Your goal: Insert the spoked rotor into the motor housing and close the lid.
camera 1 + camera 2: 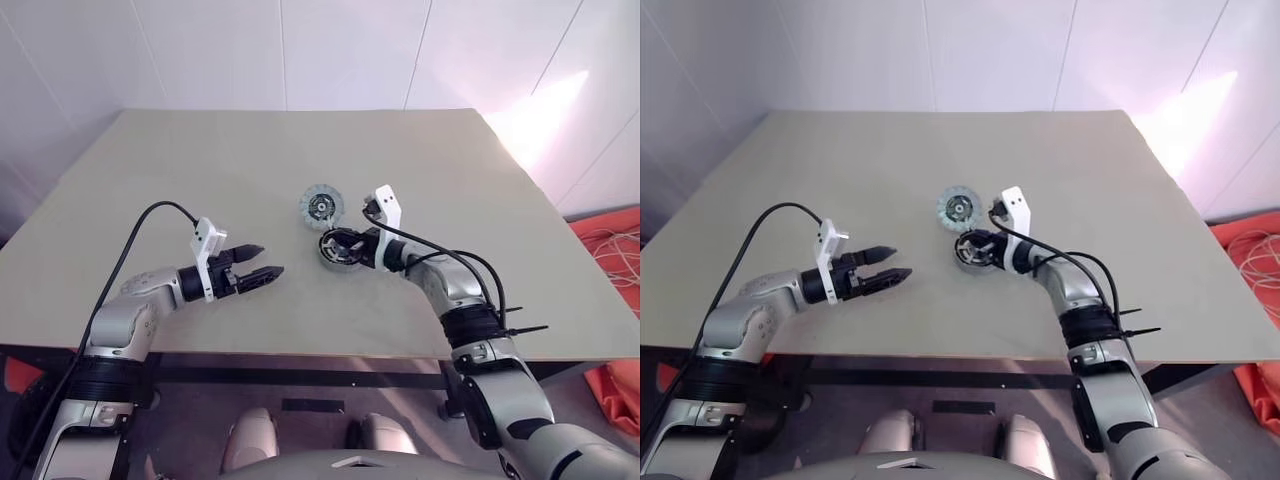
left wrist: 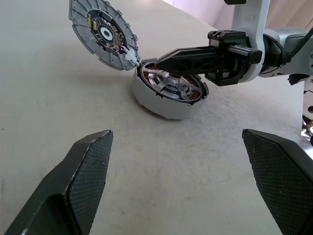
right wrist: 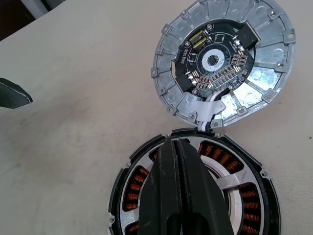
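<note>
— Looking at the right gripper (image 3: 182, 147): where is the rotor (image 2: 172, 89) from its fingers?

— Directly under them. The fingers are pressed together, holding nothing, tips over the rotor, which seems already seated in the housing (image 2: 166, 95), though the fingers hide its hub.

— And the lid (image 3: 226, 59)?

— Just past the fingertips, touching the housing's far edge, lying open with its segmented face up. The right arm is nearer.

— The left gripper (image 1: 262, 262)?

— Spread wide, empty, well apart. Bare table (image 1: 200, 160) surrounds everything; edges are far off.
</note>
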Controlling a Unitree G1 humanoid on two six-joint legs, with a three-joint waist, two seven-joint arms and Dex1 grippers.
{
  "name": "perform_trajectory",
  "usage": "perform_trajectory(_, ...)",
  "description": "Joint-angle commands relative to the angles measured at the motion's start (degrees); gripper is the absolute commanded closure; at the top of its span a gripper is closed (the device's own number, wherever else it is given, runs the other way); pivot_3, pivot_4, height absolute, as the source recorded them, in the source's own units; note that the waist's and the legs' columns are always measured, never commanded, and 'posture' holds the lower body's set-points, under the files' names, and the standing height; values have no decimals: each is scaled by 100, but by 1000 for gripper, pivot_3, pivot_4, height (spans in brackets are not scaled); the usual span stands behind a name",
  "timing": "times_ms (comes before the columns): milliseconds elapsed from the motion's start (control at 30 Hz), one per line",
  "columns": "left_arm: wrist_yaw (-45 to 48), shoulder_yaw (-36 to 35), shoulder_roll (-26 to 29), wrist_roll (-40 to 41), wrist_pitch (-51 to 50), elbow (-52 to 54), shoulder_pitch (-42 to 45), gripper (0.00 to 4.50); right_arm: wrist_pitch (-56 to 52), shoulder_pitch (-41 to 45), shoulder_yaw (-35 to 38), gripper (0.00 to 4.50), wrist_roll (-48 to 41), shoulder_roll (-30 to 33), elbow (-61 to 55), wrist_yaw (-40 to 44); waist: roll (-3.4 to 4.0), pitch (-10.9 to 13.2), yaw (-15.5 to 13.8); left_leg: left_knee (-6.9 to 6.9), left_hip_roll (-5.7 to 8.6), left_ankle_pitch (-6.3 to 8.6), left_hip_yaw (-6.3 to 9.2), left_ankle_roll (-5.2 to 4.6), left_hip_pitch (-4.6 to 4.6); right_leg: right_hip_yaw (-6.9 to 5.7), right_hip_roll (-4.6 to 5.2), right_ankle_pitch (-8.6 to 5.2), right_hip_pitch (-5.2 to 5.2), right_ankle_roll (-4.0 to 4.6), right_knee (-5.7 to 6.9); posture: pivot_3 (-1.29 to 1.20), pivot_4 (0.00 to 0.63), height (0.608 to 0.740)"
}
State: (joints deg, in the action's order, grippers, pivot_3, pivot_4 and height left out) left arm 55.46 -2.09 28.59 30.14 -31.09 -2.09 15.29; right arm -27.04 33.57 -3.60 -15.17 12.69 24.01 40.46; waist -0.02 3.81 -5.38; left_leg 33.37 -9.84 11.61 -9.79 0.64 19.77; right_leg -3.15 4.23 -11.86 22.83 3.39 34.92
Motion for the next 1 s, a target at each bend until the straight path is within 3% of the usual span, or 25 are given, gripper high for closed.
perform_trajectory(33, -17, -93, 49, 8, 82, 132, 55, 0, 129, 104, 83, 4450, -35, 42, -239, 48, 0, 0, 0, 0, 0, 0, 0, 0, 0, 0, 0, 0, 0, 0, 0, 0, 0, 740)
perform_trajectory(267, -21, -77, 25, 2, 97, 103, 77, 0, -61, 67, -118, 4450, -217, 891, -1591, 1109, 0, 0, -18, 0, 1, 2, 0, -4, 7, 0, 0, 0, 2, 0, -2, 0, 0, 740)
perform_trajectory(433, 24, -26, 17, -11, 99, 61, 154, 0, 1056, 208, -789, 4450, 500, 2080, -1960, 2257, -2, 0, -17, 2, 0, 12, 0, -20, 7, 0, 0, 0, -1, -1, -6, 0, 0, 740)
perform_trajectory(533, 35, 20, -9, -31, 103, 28, 216, 0, 1710, 361, -1056, 4450, 817, 2457, -1697, 2749, -2, 0, -3, 5, -1, 13, 0, -23, 8, 0, 0, -1, -2, -1, -3, 0, 0, 740)
perform_trajectory(633, 35, 68, -49, -41, 96, 18, 262, 0, 2192, 679, -1201, 3851, 1061, 2535, -1141, 3011, -2, 0, 9, 7, -3, 14, -1, -25, 11, 0, -1, -1, -3, -1, 1, 0, 0, 740)
perform_trajectory(1000, 49, 105, -29, -40, 85, -18, 318, 0, 3567, 1538, -1864, 116, 2106, 2487, 379, 3565, -3, 1, 2, 93, -8, 43, -2, -74, 37, -1, 3, 2, 9, 3, 30, 0, 0, 740)
